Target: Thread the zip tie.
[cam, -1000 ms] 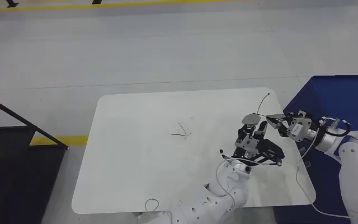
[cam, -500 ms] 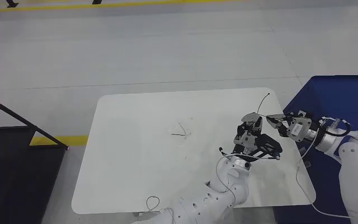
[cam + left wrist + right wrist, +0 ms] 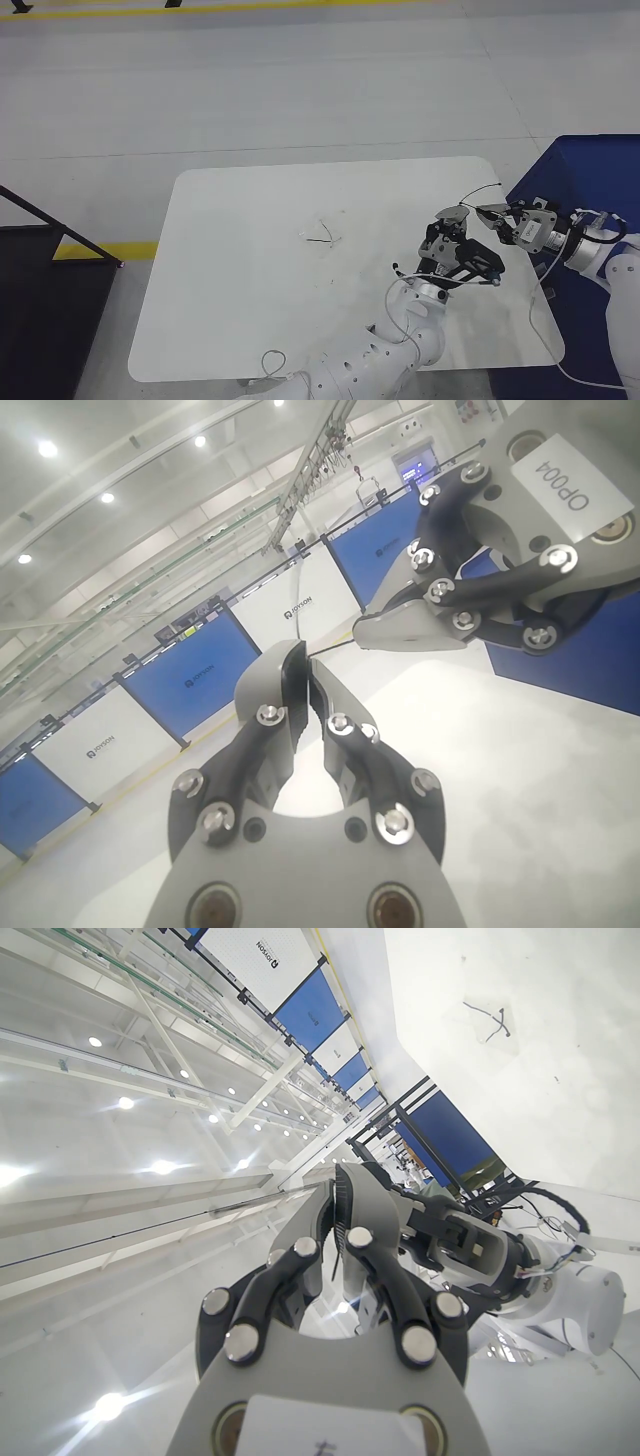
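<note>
Now the tie has swung down. Its free tail stood steeply above the grippers a moment ago and now lies nearly level, pointing toward the far right corner of the table. The left gripper is pinched fully shut, and a short black stretch of tie runs from its tips to the right gripper. That one is likewise clamped on the strap, just beside it, above the table's right side. The tilt probably lines the tail up with the head; threading looks not yet done.
</note>
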